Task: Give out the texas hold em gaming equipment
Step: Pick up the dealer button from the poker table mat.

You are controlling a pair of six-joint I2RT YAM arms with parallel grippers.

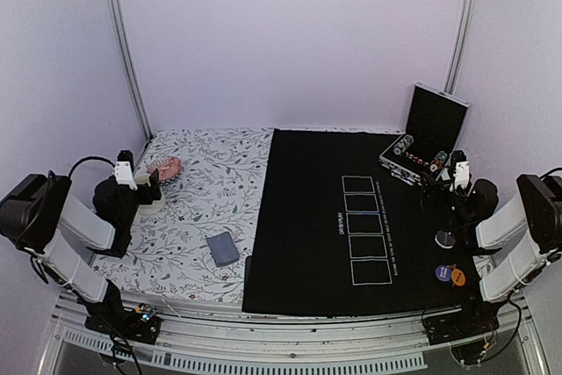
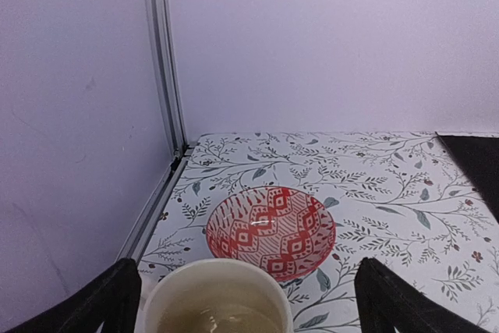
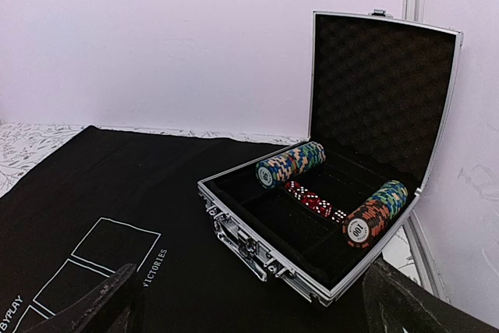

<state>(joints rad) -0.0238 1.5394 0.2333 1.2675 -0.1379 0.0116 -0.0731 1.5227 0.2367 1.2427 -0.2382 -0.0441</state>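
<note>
Two rolls of striped poker chips lie on their sides in the open case, one at the left end of the tray and one at its right end, with red dice in a row between them. The case stands at the far right corner of the black mat, its lid raised upright. A grey-blue deck of cards lies flat on the floral cloth, just beside the mat's left edge. A silver disc rests near the mat's right edge; a purple disc and an orange disc sit touching each other nearer to me. Five white card outlines are printed in a column at the mat's centre.

My right gripper faces the case, jaws spread wide and grasping nothing. My left gripper is likewise released, at the cloth's far left. A cream cup sits between its fingers, whether touching I cannot tell, and a red patterned bowl lies just beyond.
</note>
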